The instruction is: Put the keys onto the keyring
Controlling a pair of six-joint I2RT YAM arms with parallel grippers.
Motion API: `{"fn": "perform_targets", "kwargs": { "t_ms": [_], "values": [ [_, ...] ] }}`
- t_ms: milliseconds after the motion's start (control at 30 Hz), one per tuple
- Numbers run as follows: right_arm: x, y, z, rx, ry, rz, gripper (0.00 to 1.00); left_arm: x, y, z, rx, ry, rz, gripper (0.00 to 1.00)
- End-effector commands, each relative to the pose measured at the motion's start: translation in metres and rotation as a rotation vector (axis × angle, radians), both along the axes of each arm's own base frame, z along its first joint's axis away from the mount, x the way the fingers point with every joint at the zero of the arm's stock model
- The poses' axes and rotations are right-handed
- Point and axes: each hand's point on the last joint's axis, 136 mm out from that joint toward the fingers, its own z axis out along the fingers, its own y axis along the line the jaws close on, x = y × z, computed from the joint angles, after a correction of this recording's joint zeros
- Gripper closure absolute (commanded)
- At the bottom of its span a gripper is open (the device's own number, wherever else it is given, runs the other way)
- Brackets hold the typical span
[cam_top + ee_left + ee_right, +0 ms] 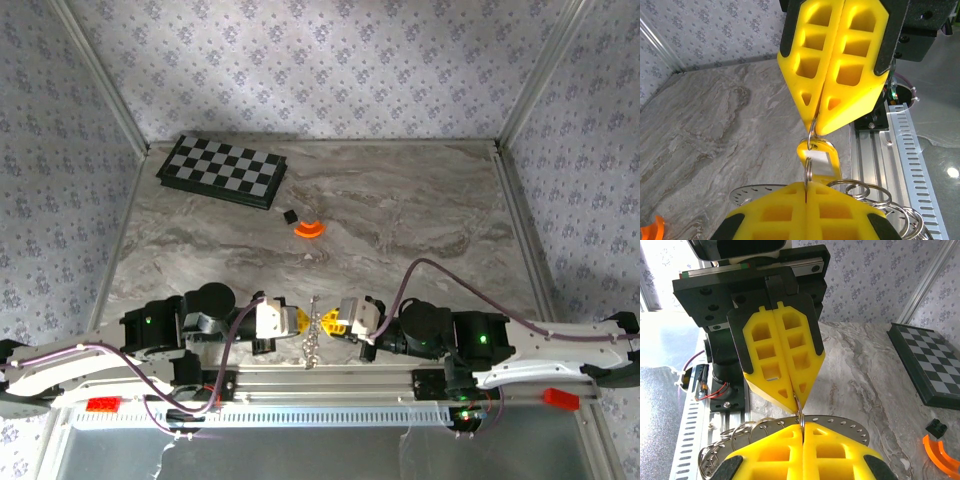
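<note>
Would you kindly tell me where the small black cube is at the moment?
In the top view, the small black cube sits on the far half of the table, between the checkered board and the orange disc.

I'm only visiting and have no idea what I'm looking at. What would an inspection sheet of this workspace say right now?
Surface: grey marbled tabletop, nothing spilled.
Job's things: metal keyring held between the two arms at the near edge; small yellow key tag hangs on its thin loop.
Clutter: checkered board far left; black cube and orange disc close together mid-table.
Grippers: left gripper and right gripper both shut, pinching different loops tip to tip.
Cables: purplish cable arches over the right arm; second cable runs along the left arm.
Surroundings: patterned wallpaper, metal frame posts.
</note>
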Motion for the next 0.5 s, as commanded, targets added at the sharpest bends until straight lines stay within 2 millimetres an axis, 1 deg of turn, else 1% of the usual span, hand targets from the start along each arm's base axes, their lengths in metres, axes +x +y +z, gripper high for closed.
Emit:
{"fn": "perform_targets", "kwargs": {
  "t_ms": [0,467],
  "values": [
    [-0.0034,0.0007,0.0114,0.041,-0.002,0.017,1.0,-0.004,-0.0004,0.0243,-0.068,-0.004,-0.016,1.0],
    [-0.0034,0.0037,0.004,0.024,0.02,0.023,1.0,-0.0046,-0.0002,0.0236,-0.068,-0.003,-0.019,1.0]
  ]
}}
